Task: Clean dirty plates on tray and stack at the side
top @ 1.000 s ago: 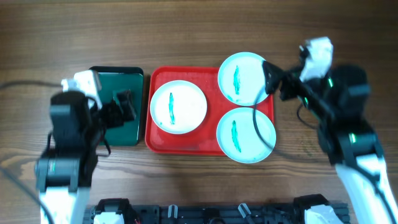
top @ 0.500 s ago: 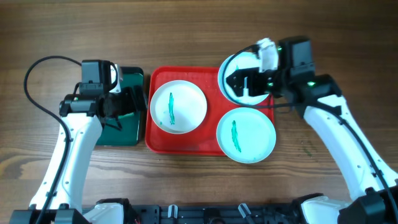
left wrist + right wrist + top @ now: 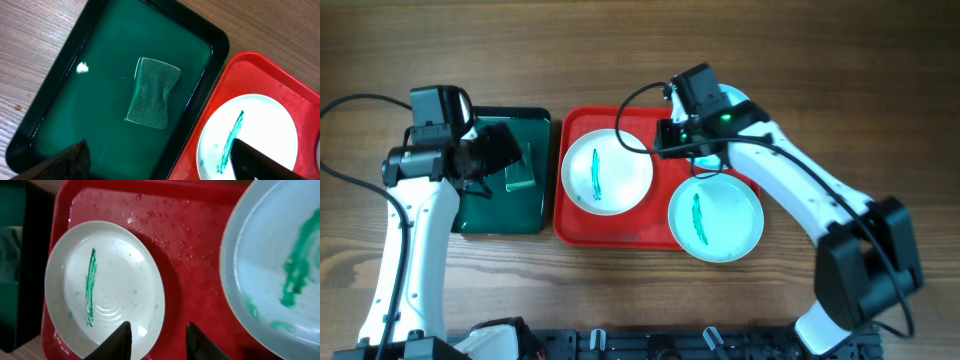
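The white plate (image 3: 607,170) is lying on the left half of the red tray (image 3: 570,228). A pale blue plate (image 3: 716,217) is overhanging its near right corner. A second blue plate (image 3: 280,255) is sitting at the far right, largely covered by the right arm (image 3: 790,185). All three are showing green streaks. The right gripper (image 3: 159,329) is hovering over the white plate's right rim, jaws a little apart. The left gripper (image 3: 159,150) is hanging spread wide above the sponge (image 3: 152,92) in the green tray (image 3: 60,100).

Cropped at right edge: pale light-blue round plate (image 3: 270,260). Overhead, mostly hidden under right arm (image 3: 790,185). Cropped low: white round plate (image 3: 260,125).
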{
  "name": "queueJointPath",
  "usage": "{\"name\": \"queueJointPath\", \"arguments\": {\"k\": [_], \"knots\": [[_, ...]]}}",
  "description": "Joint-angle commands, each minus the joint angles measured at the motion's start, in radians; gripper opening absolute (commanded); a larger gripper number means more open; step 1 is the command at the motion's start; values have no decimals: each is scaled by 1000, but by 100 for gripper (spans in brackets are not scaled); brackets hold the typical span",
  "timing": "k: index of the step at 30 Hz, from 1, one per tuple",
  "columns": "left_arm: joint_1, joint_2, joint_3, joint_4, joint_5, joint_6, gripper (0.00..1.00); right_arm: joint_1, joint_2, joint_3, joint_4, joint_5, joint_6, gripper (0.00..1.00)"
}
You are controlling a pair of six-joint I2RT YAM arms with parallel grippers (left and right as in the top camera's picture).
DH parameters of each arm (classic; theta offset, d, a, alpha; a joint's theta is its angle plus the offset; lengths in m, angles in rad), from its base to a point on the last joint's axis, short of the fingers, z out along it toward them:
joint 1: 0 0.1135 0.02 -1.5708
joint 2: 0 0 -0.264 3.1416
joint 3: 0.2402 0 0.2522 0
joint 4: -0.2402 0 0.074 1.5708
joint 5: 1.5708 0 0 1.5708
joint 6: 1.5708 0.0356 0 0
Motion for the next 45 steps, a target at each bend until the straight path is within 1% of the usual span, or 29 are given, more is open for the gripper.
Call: {"name": "queueJointPath", "arguments": {"k": [1, 6, 8, 14, 15, 17, 18, 21, 22, 24, 25, 28, 31, 32, 33, 35, 36, 39, 43, 45], "knots": [[6, 6, 16, -1, -13, -57, 87, 6, 95, 11, 17, -1, 48, 28], [6, 6, 16, -15, -10, -58, 89, 18, 199, 11, 68, -51, 64, 26], [6, 6, 16, -24, -10, -58, 90, 32, 238, 11, 98, -75, 63, 26], [6, 6, 10, -32, -10, -58, 89, 45, 258, 11, 93, -76, 63, 27], [6, 6, 10, -32, -10, -58, 88, 45, 259, 11, 88, -76, 66, 23], [6, 6, 10, -32, -10, -58, 85, 47, 259, 11, 75, -76, 93, 8], [6, 6, 10, -32, -10, -58, 84, 48, 259, 11, 69, -76, 107, 4], [6, 6, 8, -30, -11, -57, 77, 48, 259, 11, 58, -76, 118, 4], [6, 8, 6, -27, -12, -50, 71, 48, 259, 11, 58, -76, 118, 5], [6, 23, 6, -18, -13, -42, 64, 48, 259, 11, 56, -76, 118, 4], [6, 36, 6, -9, -13, -15, 62, 48, 259, 11, 54, -76, 117, 4], [6, 106, 6, 14, -13, 91, 61, 48, 259, 11, 50, -76, 114, 4], [5, 206, 6, 35, -9, 117, 58, 48, 259, 11, 44, -76, 99, 4], [5, 243, 6, 42, -1, 124, 57, 48, 259, 11, 43, -76, 93, 4], [5, 283, 6, 50, 26, 157, 51, 48, 259, 11, 43, -76, 92, 4], [5, 338, 6, 60, 70, 199, 45, 48, 259, 11, 44, -76, 91, 5], [5, 368, 6, 71, 69, 198, 45, 48, 259, 11, 44, -76, 91, 5], [6, 416, 6, 108, 70, 235, 45, 48, 259, 11, 45, -76, 91, 5], [5, 424, 6, 167, 61, 277, 44, 48, 259, 11, 47, -76, 92, 5], [5, 427, 6, 197, 55, 306, 39, 48, 259, 11, 48, -76, 92, 5]]}}
